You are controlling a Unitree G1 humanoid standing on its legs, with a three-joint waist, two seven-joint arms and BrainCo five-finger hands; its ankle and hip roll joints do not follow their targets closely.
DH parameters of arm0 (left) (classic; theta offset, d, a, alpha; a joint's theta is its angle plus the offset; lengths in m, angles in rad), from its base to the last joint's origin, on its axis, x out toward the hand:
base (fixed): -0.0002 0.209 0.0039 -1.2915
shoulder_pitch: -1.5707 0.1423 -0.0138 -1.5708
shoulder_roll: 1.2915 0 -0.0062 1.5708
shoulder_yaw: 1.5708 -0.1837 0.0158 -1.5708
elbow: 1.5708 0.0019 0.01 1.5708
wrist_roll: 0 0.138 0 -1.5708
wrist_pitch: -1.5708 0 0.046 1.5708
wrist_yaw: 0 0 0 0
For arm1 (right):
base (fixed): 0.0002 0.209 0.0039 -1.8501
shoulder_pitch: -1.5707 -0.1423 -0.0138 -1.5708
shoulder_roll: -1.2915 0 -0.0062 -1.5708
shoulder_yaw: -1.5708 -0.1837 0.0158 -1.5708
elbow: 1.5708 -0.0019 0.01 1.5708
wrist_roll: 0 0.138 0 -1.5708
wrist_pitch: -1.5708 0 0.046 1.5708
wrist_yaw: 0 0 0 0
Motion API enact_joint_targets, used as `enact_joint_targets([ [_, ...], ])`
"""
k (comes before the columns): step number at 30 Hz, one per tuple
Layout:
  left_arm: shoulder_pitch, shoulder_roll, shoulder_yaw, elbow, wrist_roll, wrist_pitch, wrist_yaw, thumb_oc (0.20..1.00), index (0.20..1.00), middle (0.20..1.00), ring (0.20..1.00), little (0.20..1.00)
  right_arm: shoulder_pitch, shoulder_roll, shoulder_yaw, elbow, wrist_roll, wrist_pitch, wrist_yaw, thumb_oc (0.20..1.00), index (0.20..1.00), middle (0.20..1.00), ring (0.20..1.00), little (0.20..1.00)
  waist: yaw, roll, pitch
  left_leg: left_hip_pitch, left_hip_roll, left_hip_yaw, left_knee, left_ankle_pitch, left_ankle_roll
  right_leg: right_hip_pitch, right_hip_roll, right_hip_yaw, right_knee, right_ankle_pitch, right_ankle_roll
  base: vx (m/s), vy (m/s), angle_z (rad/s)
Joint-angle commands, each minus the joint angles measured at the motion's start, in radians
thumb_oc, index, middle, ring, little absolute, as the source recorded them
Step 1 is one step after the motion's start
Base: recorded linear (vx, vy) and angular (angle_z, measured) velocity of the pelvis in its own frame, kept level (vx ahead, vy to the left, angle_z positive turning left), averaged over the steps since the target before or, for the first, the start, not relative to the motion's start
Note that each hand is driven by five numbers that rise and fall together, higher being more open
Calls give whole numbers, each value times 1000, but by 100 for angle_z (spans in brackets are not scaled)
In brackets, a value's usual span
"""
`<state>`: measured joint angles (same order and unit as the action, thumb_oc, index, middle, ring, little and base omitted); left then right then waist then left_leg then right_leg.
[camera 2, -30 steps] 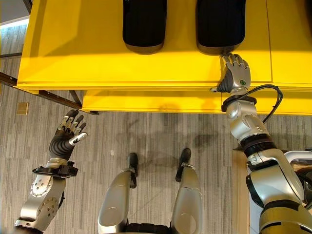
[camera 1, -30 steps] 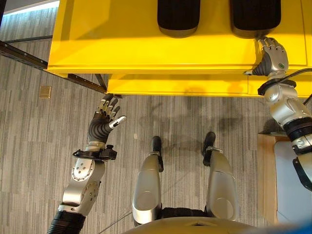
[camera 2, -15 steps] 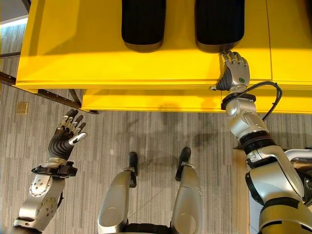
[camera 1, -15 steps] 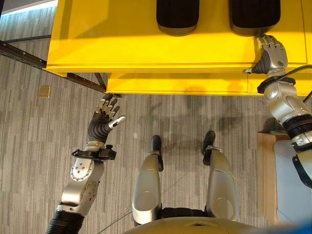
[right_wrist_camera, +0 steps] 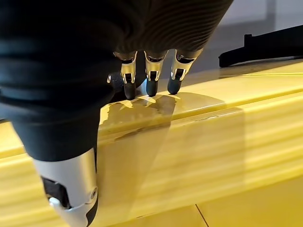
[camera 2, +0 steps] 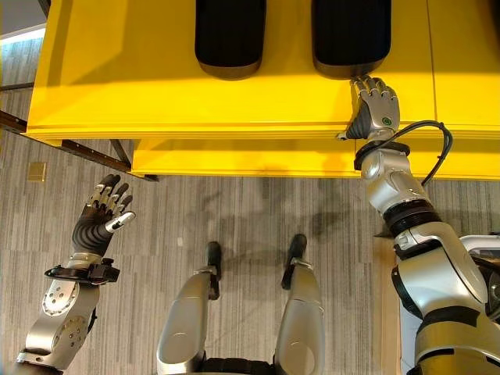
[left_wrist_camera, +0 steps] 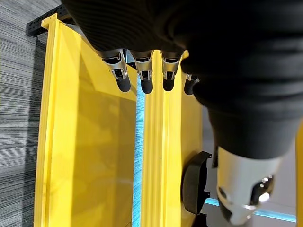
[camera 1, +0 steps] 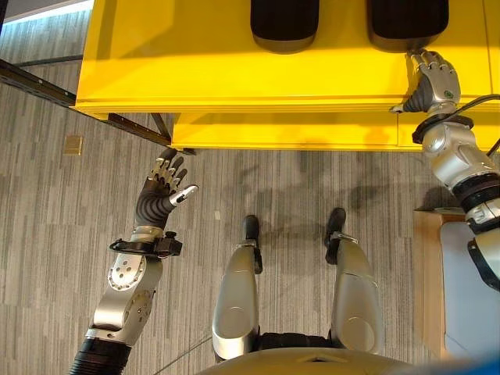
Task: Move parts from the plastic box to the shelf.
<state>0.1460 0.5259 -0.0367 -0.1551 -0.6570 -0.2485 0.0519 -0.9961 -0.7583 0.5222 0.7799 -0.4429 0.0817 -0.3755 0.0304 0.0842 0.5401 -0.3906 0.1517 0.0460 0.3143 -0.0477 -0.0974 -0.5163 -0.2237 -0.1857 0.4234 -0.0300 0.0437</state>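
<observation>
Left eye view records a yellow shelf (camera 1: 234,70) across the top of the scene, with a lower yellow tier (camera 1: 297,133) stepping out beneath its front edge, and two black parts (camera 1: 284,23) lying side by side on the upper surface, the second black part (camera 1: 408,22) nearer the robot's right. Right hand (camera 1: 434,82) rests over the shelf's front edge just below that second part, its fingers (right_wrist_camera: 150,80) extended and only slightly bent; in the right wrist view the dark tips come down onto the yellow surface at the edge and nothing lies inside the hand. Whether the fingertips touch the black part itself cannot be determined. Left hand (camera 1: 162,190) is held over the grey striped floor (camera 1: 47,219), fingertips close to the shelf's front left corner, fingers spread and thumb out to the side, empty; the left wrist view confirms straight fingers (left_wrist_camera: 142,78) with the shelf beyond them. A pale wooden surface carrying a light grey panel (camera 1: 469,289) sits at the robot's right side
</observation>
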Motion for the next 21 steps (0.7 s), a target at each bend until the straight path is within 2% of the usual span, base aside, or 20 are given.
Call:
enact_joint_targets([
  [1, 56, 65, 16, -66, -15, -62, 22, 1000, 1000, 1000, 1000, 1000, -238, -2, -1, 24, 35, -3, -51, 1000, 1000, 1000, 1000, 1000, 44, -14, -39, -9, -18, -13, 8, 26, 32, 67, -34, 29, 84, -80, 59, 6, 3, 3],
  [10, 54, 35, 19, -64, 1, -55, 38, 1000, 1000, 1000, 1000, 1000, -20, 28, -95, -130, -21, -6, -45, 1000, 1000, 1000, 1000, 1000, 29, -15, -36, -15, -18, -12, 22, 16, 35, 63, -34, 32, 93, -84, 58, 0, 0, 0],
  [16, 50, 13, 18, -60, 15, -51, 50, 1000, 1000, 1000, 1000, 1000, 171, 83, -167, -212, -39, -18, -46, 1000, 1000, 1000, 1000, 1000, 15, -18, -32, -13, -16, -13, 22, 14, 35, 66, -33, 33, 91, -86, 56, -6, 4, 3],
  [17, 48, 2, 16, -59, 26, -50, 55, 1000, 1000, 1000, 1000, 1000, 256, 114, -191, -245, -43, -26, -41, 1000, 1000, 1000, 1000, 1000, 9, -21, -32, -12, -13, -13, 23, 14, 35, 68, -34, 31, 91, -86, 57, 0, 0, 0],
  [21, 47, -4, 13, -56, 27, -49, 57, 1000, 1000, 1000, 1000, 1000, 318, 134, -207, -269, -42, -33, -37, 1000, 1000, 1000, 1000, 1000, 4, -23, -32, -11, -12, -14, 22, 15, 34, 70, -33, 29, 91, -86, 57, 0, 0, 0],
])
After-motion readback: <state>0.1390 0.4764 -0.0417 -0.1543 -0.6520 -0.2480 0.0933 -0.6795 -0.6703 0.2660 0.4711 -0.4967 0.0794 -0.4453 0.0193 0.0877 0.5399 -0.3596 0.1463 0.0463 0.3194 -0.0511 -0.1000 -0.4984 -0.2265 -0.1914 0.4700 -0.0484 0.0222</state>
